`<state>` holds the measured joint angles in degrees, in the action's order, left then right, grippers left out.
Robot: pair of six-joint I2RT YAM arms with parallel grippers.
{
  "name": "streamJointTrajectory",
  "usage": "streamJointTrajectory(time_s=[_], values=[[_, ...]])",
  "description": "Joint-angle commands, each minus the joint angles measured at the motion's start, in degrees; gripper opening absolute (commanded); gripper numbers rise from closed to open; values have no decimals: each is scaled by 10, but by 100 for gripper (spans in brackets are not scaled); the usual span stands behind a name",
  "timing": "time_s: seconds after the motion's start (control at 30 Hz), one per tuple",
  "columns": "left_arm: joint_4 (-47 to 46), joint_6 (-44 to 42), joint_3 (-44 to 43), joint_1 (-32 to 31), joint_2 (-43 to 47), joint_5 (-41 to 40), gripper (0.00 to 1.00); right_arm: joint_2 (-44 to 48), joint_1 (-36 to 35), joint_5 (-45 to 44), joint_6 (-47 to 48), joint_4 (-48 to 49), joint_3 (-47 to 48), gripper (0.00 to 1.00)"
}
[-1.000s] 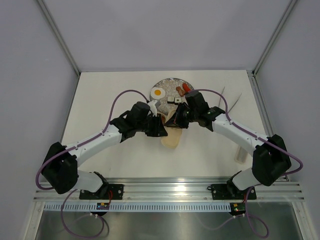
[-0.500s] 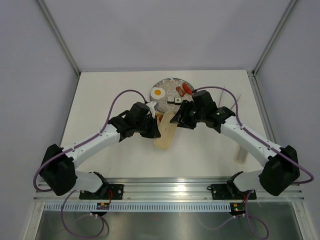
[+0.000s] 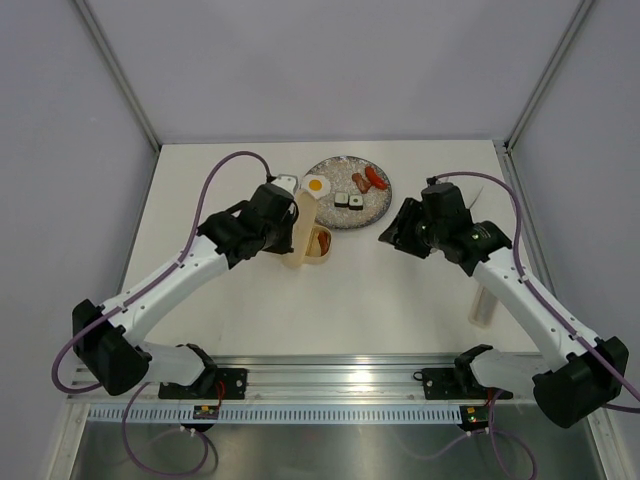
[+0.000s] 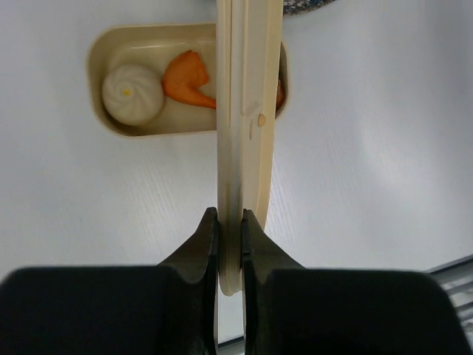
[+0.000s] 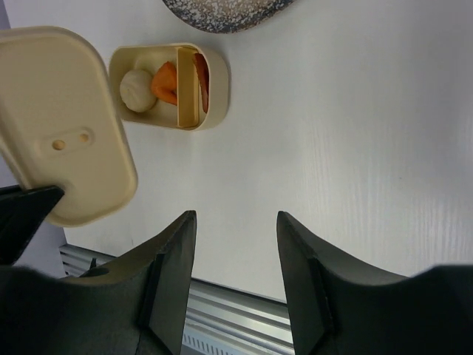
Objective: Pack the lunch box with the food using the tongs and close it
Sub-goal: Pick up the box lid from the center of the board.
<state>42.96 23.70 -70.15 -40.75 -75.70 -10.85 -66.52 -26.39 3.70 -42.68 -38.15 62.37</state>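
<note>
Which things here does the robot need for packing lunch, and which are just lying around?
Needed: lunch box, its lid in the left end effector, fried egg, sausages, sushi rolls.
Just lying about: pale cylinder on the right; plate merely holds food.

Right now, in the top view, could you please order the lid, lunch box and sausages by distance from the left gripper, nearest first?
1. Lid, in the left gripper's jaws.
2. Lunch box, just beside it.
3. Sausages, on the plate behind.

Both arms reach forward, the left hand (image 4: 229, 216) pinched tight on the lid (image 4: 251, 89), the right hand (image 5: 235, 218) parted.
</note>
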Motion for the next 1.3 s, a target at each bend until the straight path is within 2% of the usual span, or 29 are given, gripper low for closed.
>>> streamJointTrajectory(time_s=[0.0,0.17,0.3,0.47,0.67,0.83,0.93,1.27], values=[[28,-23,-36,0,13,-75,0,9,3,-17,17,-10,-10,55],[-1,-101,-26,-3,17,-82,0,2,2,13,26,8,-13,55],[-46,-188,4,-6,27,-41,0,-12,3,45,40,21,-7,55],[-143,-258,86,-16,94,5,0,-28,3,86,48,32,15,55],[-225,-343,159,-39,164,21,0,-55,4,184,-19,107,25,62],[-254,-414,184,-71,171,-12,0,-89,4,277,-108,199,16,63],[-277,-456,209,-93,173,-43,0,-90,4,304,-147,241,12,64],[-367,-493,268,-106,187,-121,0,-69,5,316,-216,266,-1,72]])
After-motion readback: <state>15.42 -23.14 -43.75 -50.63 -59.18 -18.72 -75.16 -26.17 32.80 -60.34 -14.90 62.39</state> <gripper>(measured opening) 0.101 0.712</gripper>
